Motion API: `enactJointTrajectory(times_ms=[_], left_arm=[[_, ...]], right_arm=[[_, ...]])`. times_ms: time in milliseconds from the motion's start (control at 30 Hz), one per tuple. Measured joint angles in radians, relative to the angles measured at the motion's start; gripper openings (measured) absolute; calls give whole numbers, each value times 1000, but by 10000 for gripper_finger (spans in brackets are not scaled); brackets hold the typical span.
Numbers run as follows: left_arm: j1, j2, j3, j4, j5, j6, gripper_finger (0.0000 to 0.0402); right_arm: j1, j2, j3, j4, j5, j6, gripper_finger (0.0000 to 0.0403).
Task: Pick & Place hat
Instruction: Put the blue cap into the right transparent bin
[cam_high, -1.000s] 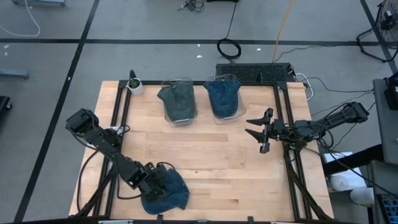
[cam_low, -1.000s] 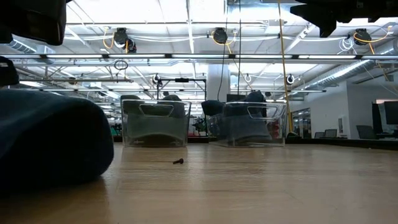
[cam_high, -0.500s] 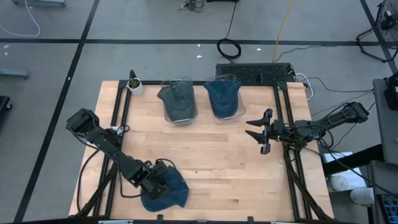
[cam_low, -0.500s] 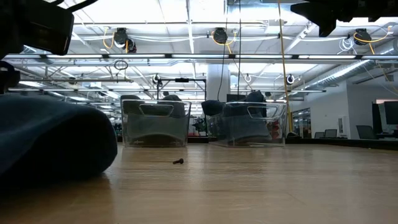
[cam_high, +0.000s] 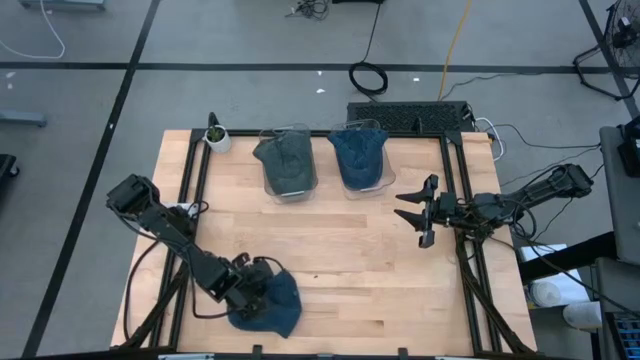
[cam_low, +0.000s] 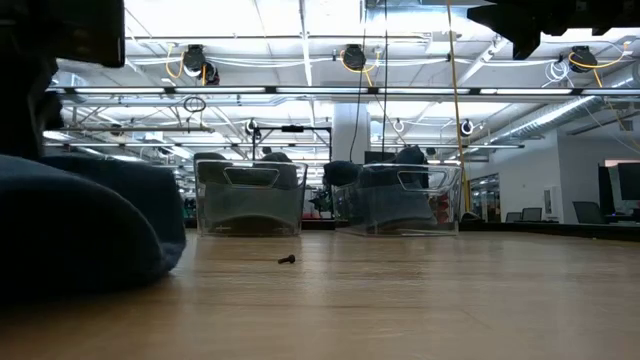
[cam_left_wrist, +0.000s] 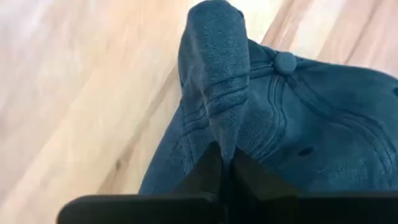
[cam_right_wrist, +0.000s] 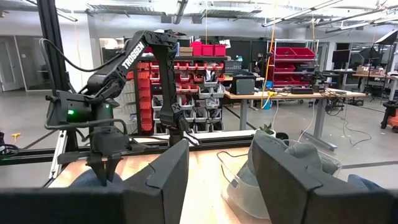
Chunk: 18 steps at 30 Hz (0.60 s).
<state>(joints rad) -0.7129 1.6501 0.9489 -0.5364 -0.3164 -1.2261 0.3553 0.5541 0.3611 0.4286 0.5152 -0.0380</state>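
Note:
A dark blue hat (cam_high: 270, 306) lies on the wooden table near its front edge, left of the middle, and it fills the left of the low view (cam_low: 80, 230). My left gripper (cam_high: 250, 290) stands over the hat's left part, shut on its cloth. My right gripper (cam_high: 420, 212) hangs open above the table's right side, holding nothing; its fingers also show in the right wrist view (cam_right_wrist: 217, 174). My left gripper pinches a raised fold of the hat's crown (cam_left_wrist: 222, 134) between its two fingers, a short way from the top button (cam_left_wrist: 285, 62). The fingers come steeply from above, slanting. The cloth puckers into ridges at the pinch, and the hat rests on the table.
Two clear bins stand at the table's far side, one with a grey-green hat (cam_high: 285, 165) and one with a blue hat (cam_high: 358, 158). A small potted plant (cam_high: 216, 135) sits at the far left. A small dark screw (cam_low: 287, 259) lies mid-table.
My left gripper has shut on the hat and turned a little while moving slightly toward the table's far side. The cloth of the crown has bunched up into a fold between the fingers, and the hat's outline has drawn in slightly.

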Motion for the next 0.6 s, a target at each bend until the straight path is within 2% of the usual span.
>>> enactJointTrajectory(times_ms=[133,333,500,600], left_arm=[[-12,0,20,23,-74,109,6],[-12,0,150,24,-236,316,5],[-9,0,303,14,-477,580,4],[-1,0,383,20,-648,754,5]], right_arm=[[0,0,0,-2,0,9,164],[0,0,0,-9,0,18,164],[0,2,0,-20,-6,47,164],[0,6,0,-20,-58,61,164]])
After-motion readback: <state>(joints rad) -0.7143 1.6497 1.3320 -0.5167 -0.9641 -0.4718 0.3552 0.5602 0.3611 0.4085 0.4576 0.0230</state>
